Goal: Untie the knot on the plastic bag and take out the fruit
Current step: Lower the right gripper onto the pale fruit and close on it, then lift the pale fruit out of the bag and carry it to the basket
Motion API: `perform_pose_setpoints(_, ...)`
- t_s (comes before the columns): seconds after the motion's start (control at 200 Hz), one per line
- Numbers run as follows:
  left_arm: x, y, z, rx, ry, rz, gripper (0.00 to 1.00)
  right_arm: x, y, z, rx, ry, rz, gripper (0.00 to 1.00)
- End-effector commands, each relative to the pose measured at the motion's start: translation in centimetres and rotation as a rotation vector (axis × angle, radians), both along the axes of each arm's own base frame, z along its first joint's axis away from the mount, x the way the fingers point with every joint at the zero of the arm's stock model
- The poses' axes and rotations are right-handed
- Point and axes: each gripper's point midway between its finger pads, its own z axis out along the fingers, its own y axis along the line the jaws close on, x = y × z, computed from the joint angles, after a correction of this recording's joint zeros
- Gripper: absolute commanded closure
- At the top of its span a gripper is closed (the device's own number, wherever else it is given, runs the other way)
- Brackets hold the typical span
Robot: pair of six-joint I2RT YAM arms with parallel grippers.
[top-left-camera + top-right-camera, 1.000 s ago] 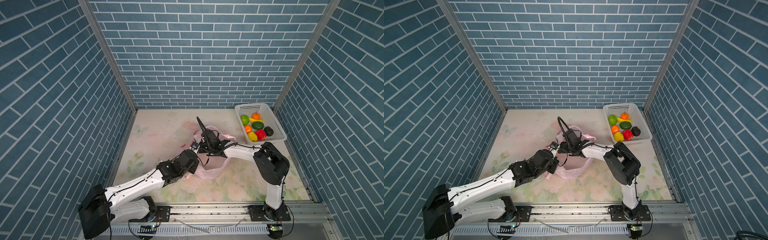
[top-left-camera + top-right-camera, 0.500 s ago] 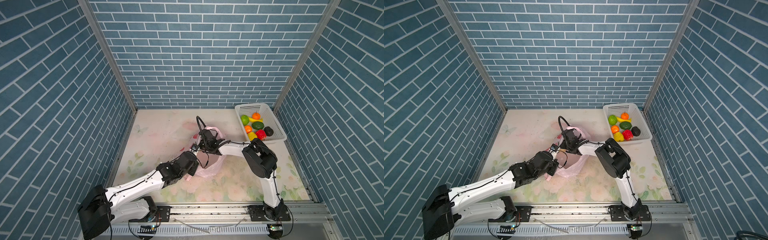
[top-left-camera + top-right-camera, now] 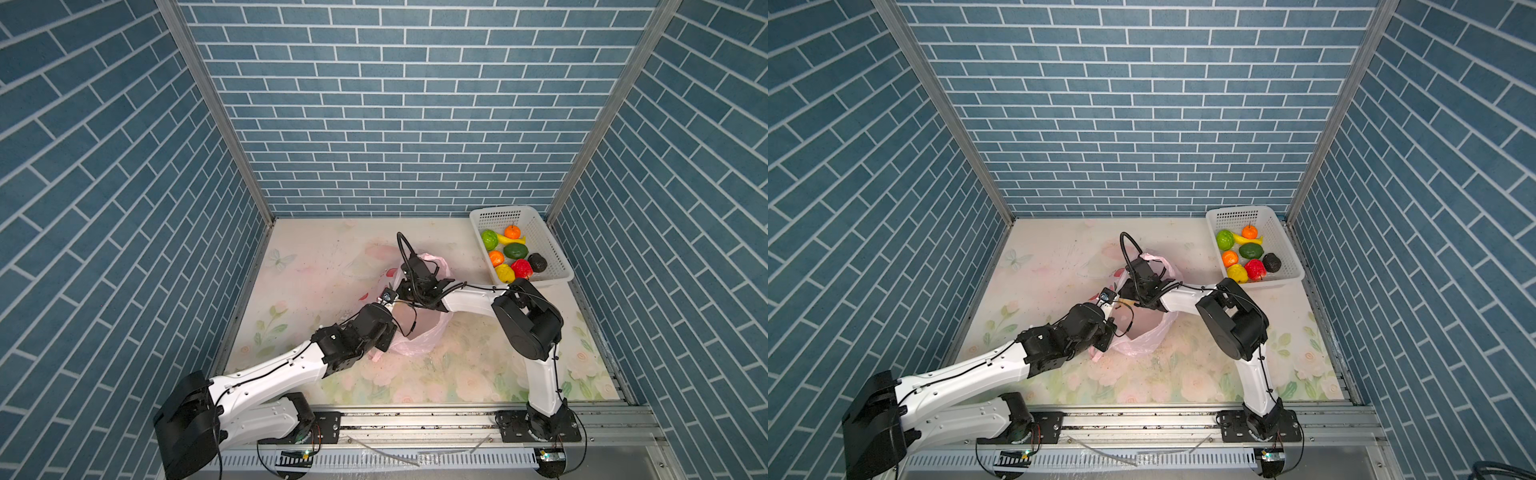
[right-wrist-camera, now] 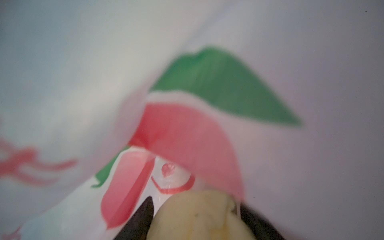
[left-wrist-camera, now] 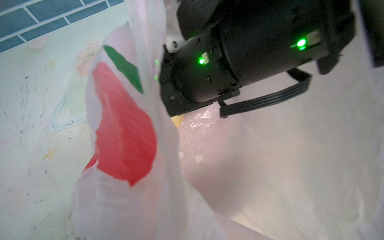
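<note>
Right pincer (image 4: 197, 214) flanks lumpy cream fruit (image 4: 193, 220) (inside filmy plastic bag (image 4: 291, 62)).

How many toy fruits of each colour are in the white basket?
Green: 2, bumpy fruit, smooth fruit
Orange: 2, far tangerine, near tangerine
Yellow: 2, banana, lemon
Red: 1, apple
Blackish: 1, rough fruit
Total: 8 in the white basket

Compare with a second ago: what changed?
The right arm's elbow shifted left and the plastic bag drew in around the right tool, a cream fruit between its fingers. The left tool, shut on the bag's rim, and the white basket stayed put.
</note>
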Motion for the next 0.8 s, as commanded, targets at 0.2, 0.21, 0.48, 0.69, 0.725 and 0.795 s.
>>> perform_pose_setpoints(0.2,1.1,0.0,0.4,0.014,-0.04,0.023,1.0,-6.9,-3.3,4.4,-0.104,-0.015,0.219,0.43)
perform_pose_setpoints(0.21,1.1,0.0,0.4,0.015,-0.04,0.024,1.0,-7.0,-3.4,4.4,-0.108,-0.013,0.223,0.43)
perform_pose_setpoints(0.48,1.4,-0.2,0.4,0.019,-0.042,0.026,1.0,-9.7,-5.1,9.6,-0.135,-0.04,0.314,0.43)
perform_pose_setpoints(0.69,1.5,-0.2,0.4,0.026,-0.04,0.025,1.0,-10.6,-6.0,15.4,-0.108,-0.098,0.334,0.43)
perform_pose_setpoints(0.725,1.5,-0.2,0.4,0.026,-0.041,0.026,1.0,-10.6,-6.1,16.6,-0.099,-0.11,0.335,0.43)
perform_pose_setpoints(0.795,1.5,-0.2,0.3,0.028,-0.038,0.023,1.0,-10.7,-6.4,18.8,-0.084,-0.139,0.343,0.43)
